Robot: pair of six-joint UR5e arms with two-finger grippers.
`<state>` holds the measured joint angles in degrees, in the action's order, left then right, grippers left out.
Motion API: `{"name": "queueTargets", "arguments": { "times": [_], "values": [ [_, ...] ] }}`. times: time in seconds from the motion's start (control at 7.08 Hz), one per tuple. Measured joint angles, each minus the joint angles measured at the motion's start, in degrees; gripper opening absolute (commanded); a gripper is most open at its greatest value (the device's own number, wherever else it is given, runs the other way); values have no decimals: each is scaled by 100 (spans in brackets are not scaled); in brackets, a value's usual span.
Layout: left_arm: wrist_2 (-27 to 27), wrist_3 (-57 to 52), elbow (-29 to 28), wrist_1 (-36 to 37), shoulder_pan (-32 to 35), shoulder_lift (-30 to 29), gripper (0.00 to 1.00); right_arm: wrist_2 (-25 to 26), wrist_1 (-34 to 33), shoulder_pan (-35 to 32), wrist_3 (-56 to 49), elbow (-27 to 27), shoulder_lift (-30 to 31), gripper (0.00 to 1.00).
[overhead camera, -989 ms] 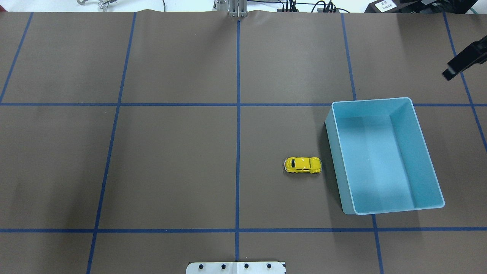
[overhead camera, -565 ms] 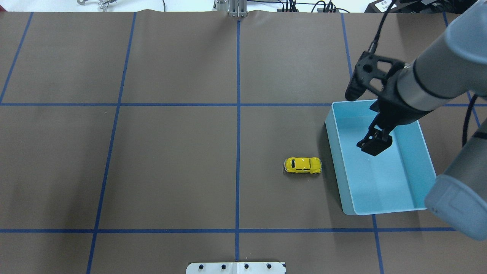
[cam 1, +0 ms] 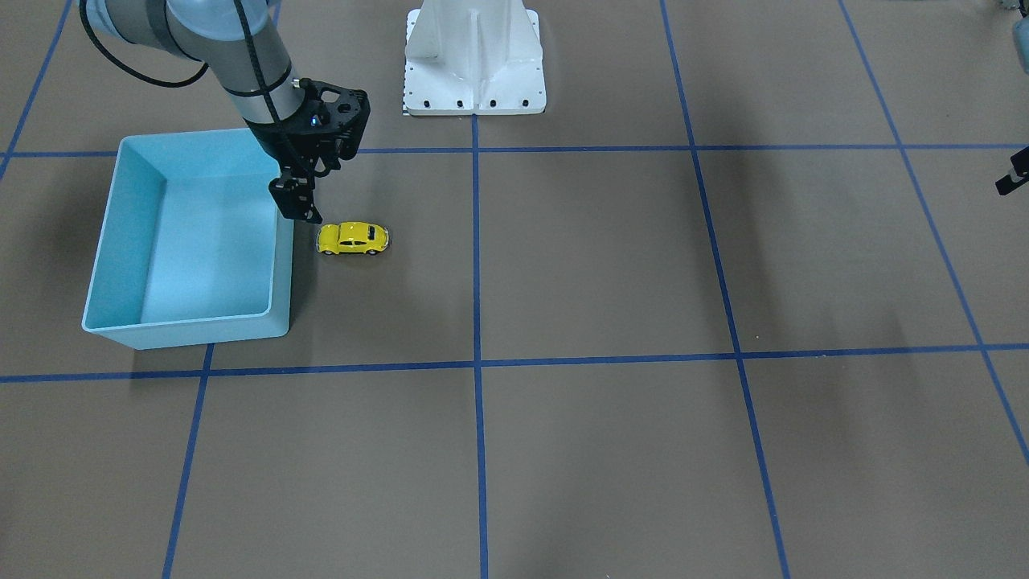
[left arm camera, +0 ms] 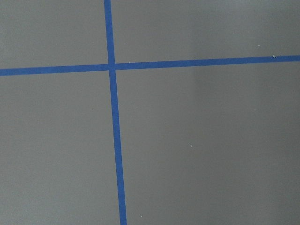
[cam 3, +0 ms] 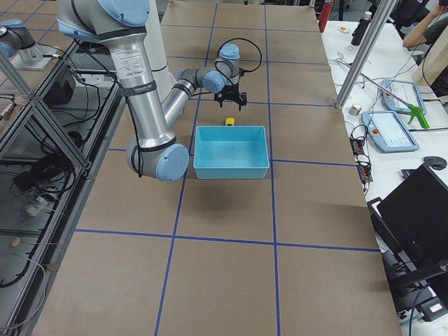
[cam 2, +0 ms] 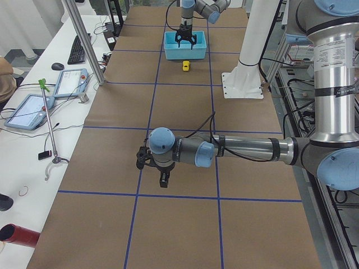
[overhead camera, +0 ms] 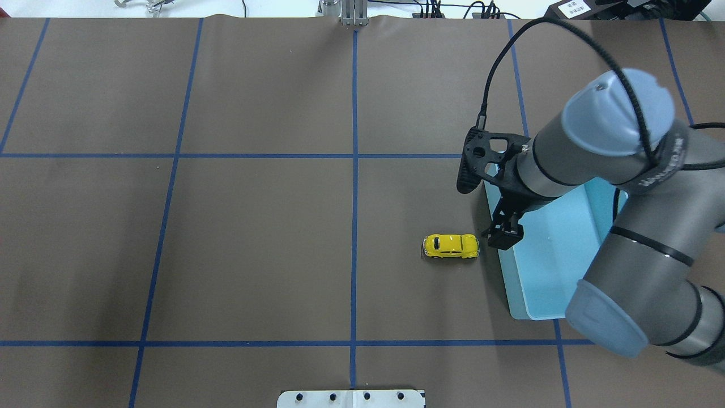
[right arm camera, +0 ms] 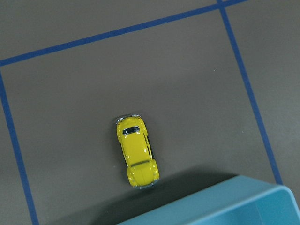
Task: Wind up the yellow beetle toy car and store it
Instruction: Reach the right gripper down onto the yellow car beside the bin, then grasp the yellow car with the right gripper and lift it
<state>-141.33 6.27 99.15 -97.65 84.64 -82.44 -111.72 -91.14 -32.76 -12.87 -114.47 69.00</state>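
Observation:
The yellow beetle toy car [overhead camera: 451,246] stands on its wheels on the brown table, just left of the light-blue bin [overhead camera: 514,283]. It also shows in the front view [cam 1: 353,239] and the right wrist view [right arm camera: 137,157]. My right gripper [overhead camera: 504,237] hangs open and empty above the bin's wall nearest the car, a short way from the car's end; it also shows in the front view [cam 1: 299,209]. My left gripper [cam 2: 162,178] hovers high over the table far off at the robot's left end. I cannot tell whether it is open. The left wrist view shows only table.
The bin [cam 1: 104,241] is empty inside. The white robot base [cam 1: 474,64] stands at the table's middle edge. Blue tape lines [overhead camera: 354,170] cross the table. Desks with tablets and cables lie beyond the far edge [cam 2: 33,106].
My right arm has swung in from the far right, across the bin, to the bin's wall beside the car. The car and the bin have not moved.

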Motion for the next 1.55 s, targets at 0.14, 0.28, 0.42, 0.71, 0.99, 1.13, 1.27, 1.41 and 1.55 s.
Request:
{"name": "queueTargets", "arguments": {
  "times": [0.14,0.28,0.42,0.71,0.99,1.13,1.27,1.41,1.55],
  "values": [
    [0,-2,0,0,0,0,100,169,188,202,-4,173,12,100],
    [0,-2,-1,0,0,0,100,355,359,373,-14,329,17,100],
    [0,-3,-1,0,0,0,100,481,476,478,-40,443,16,100],
    [0,1,-3,0,0,0,100,548,593,461,-207,626,22,100],
    [0,2,-17,0,0,0,100,562,821,435,-291,863,-1,100],
    [2,1,-22,2,0,0,100,568,879,437,-297,926,-17,100],
    [18,6,-25,6,0,0,100,571,909,449,-299,952,-26,100],
    [114,11,-25,8,0,-2,100,576,960,464,-301,1001,-38,100],
    [282,16,-22,8,-1,-5,100,588,1076,474,-301,1124,-64,100]
  ]
}}
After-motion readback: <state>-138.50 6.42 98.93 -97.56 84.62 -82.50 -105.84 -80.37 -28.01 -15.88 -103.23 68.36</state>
